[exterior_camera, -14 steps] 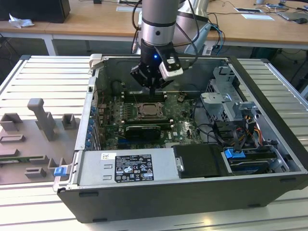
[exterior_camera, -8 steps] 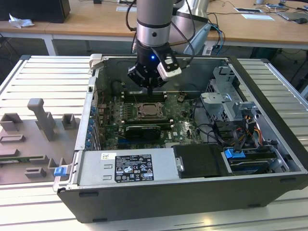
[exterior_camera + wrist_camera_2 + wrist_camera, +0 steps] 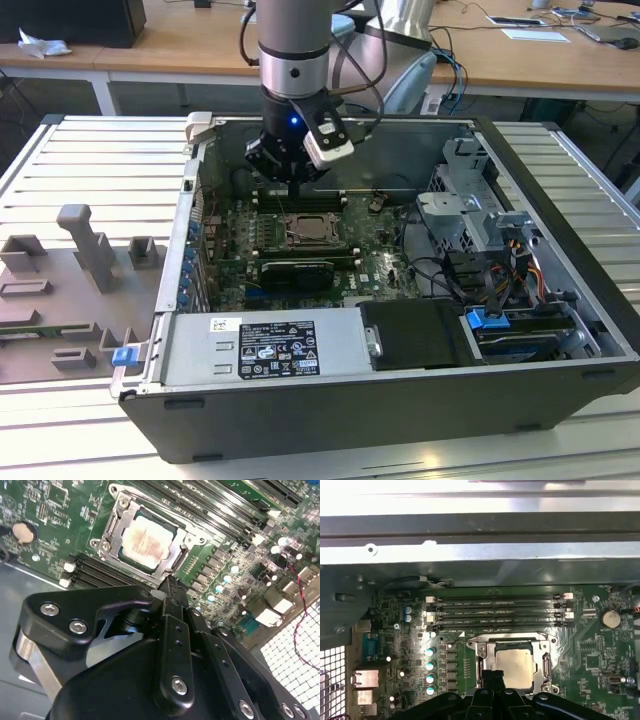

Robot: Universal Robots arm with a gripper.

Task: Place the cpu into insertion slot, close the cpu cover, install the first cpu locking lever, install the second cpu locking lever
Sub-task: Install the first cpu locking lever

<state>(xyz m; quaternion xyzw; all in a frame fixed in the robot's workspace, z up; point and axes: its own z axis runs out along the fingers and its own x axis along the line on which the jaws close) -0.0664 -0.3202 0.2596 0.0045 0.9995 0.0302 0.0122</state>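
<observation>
1. The hand is clenched, its fingers together with nothing visible between them. Its tip is at the edge of the insertion slot.
2. The cpu lies flat in the slot, and the cpu cover appears to be down around it.
3. Likely risk: the tip slips off the metal rim, then scrapes the motherboard or loads the chip unevenly.
4. A white label on the power supply carries print too small to tell.

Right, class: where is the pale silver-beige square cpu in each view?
Exterior view: cpu, centre of green motherboard.
Second wrist view: cpu, just beyond black gripper.
First wrist view: cpu, near long black memory slots.
Shared landmark: silver socket rim framing it.
</observation>
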